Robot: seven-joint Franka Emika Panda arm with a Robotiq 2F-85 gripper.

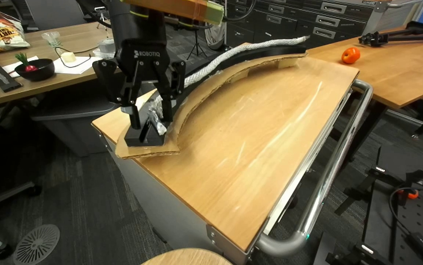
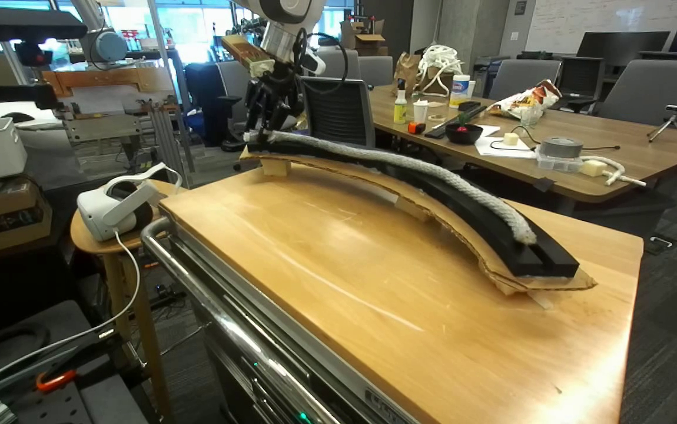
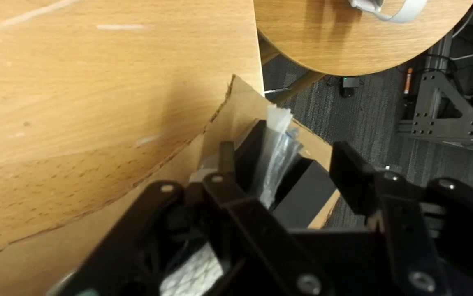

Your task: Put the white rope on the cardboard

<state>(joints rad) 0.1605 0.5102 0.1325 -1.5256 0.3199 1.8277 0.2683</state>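
The white rope [image 1: 219,64] lies lengthwise along the arc-shaped cardboard strip [image 1: 196,103], over its black top; both also show in an exterior view, rope [image 2: 385,158] and strip [image 2: 544,259]. One bare rope end lies by the slot at the strip's end there. The opposite end is wrapped in clear tape, seen in the wrist view [image 3: 275,152], and lies over the slot. My gripper [image 1: 151,119] is low over this taped end, fingers apart on either side. In the wrist view my gripper [image 3: 285,164] shows a gap between the taped end and the right-hand finger.
The strip stands on small blocks on the wooden tabletop [image 1: 263,136]. A metal rail tube [image 1: 329,187] runs along one side. A round stool [image 3: 364,45] with a white headset [image 2: 118,206] stands beside the cart. A table [image 2: 615,141] holds a black bowl [image 2: 464,133].
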